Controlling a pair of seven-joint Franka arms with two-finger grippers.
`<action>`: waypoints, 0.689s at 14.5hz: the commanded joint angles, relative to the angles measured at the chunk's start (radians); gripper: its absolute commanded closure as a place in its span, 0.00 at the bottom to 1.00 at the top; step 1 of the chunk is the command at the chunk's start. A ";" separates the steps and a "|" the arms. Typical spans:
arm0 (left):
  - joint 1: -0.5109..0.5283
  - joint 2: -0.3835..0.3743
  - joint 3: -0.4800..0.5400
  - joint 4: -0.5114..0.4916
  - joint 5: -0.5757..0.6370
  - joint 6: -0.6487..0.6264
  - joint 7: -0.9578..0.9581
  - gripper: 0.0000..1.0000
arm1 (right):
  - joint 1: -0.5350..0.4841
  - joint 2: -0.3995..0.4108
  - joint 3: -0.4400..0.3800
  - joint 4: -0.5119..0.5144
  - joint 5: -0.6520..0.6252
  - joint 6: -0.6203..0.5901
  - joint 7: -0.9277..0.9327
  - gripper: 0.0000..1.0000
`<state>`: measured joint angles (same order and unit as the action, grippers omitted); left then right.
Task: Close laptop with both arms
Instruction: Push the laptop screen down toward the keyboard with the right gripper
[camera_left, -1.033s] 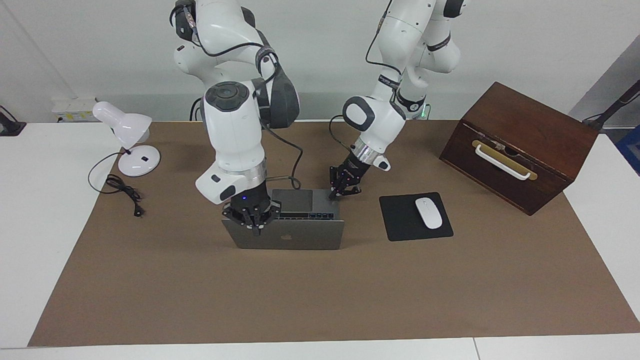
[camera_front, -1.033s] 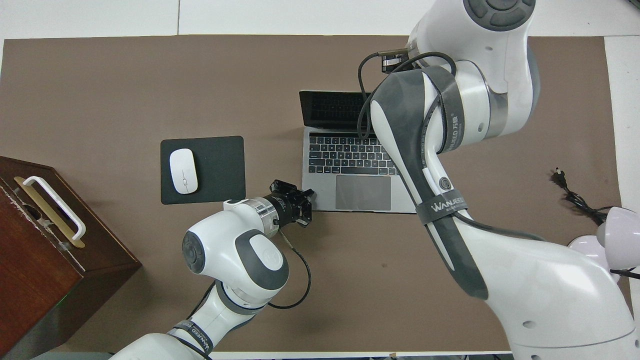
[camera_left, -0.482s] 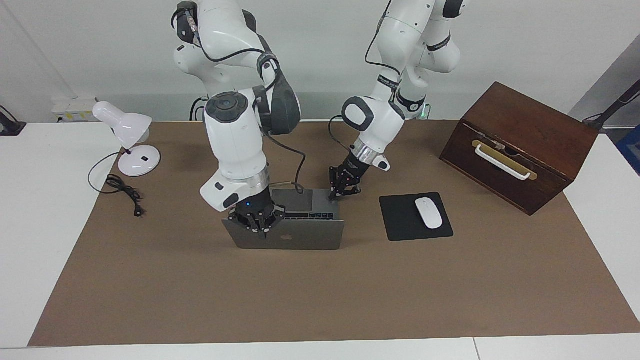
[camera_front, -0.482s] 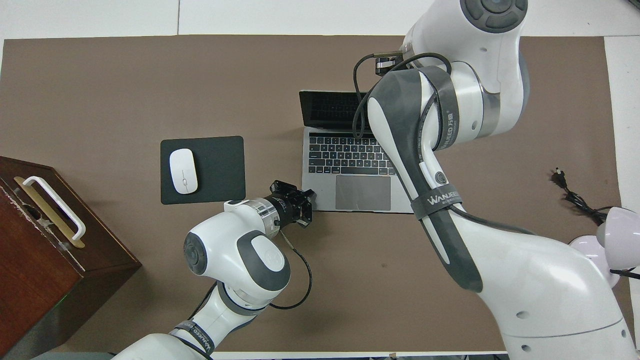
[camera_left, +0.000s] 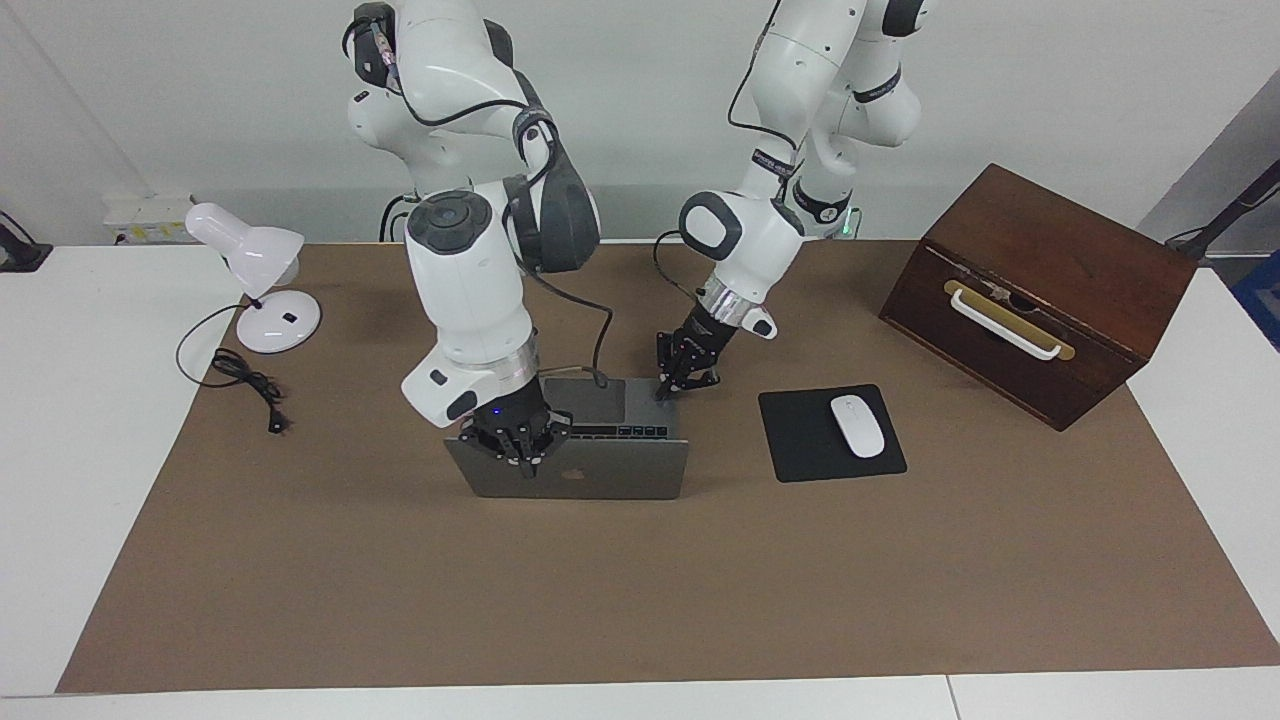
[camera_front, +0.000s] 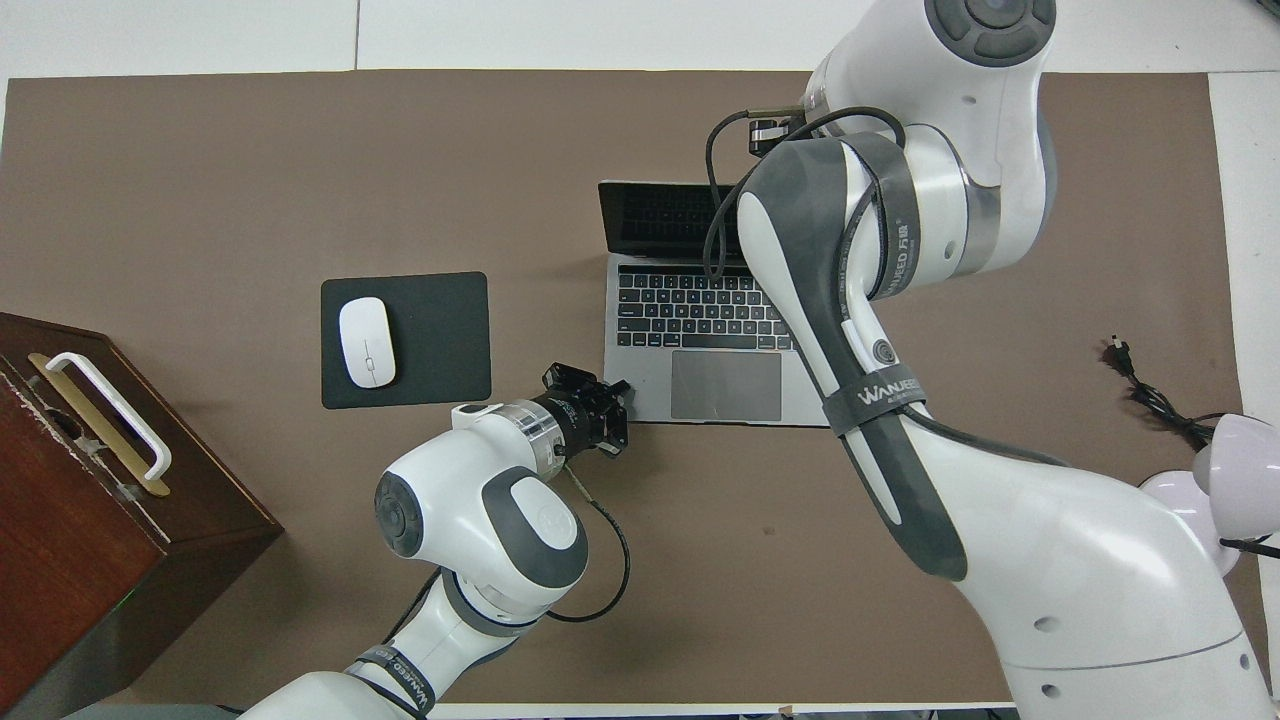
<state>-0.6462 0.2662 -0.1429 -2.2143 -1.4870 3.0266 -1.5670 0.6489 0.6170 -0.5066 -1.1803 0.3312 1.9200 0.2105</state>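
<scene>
While the laptop (camera_left: 578, 455) stands open at the middle of the brown mat (camera_left: 640, 590), its lid (camera_left: 600, 478) is raised with the dark logo turned away from the robots, and its keyboard and grey trackpad (camera_front: 726, 385) lie toward them. The right gripper (camera_left: 524, 462), reaching down from the right arm (camera_left: 470, 290), sits against the top edge of the lid near the corner toward the right arm's end of the table; its fingertips are drawn together and clasp nothing. In the overhead view this gripper is hidden beneath the arm's own links. The left gripper (camera_left: 664, 392) (camera_front: 622, 388), carried by the left arm (camera_left: 745, 240), is tilted down at the corner of the laptop's base nearest the robots, toward the left arm's end of the table; its fingertips are likewise together, with nothing between them. A black mouse pad (camera_left: 800, 440) bearing a white mouse (camera_left: 858, 426) lies beside the laptop toward the left arm's end of the table. A wooden box (camera_left: 1040, 290) with a white handle stands at that end. A white desk lamp (camera_left: 255, 280) and its black cord (camera_left: 245, 385) occupy the right arm's end.
</scene>
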 joint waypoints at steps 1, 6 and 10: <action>-0.021 0.033 0.006 0.015 -0.038 0.015 0.025 1.00 | 0.005 -0.028 -0.010 -0.051 0.054 -0.016 -0.026 1.00; -0.021 0.033 0.006 0.013 -0.062 0.018 0.024 1.00 | 0.006 -0.033 -0.052 -0.077 0.169 -0.137 -0.025 1.00; -0.023 0.033 0.006 0.008 -0.118 0.015 0.024 1.00 | 0.006 -0.046 -0.059 -0.104 0.195 -0.196 -0.020 1.00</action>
<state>-0.6470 0.2665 -0.1429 -2.2084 -1.5647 3.0284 -1.5640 0.6482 0.6070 -0.5630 -1.2332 0.4977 1.7514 0.2084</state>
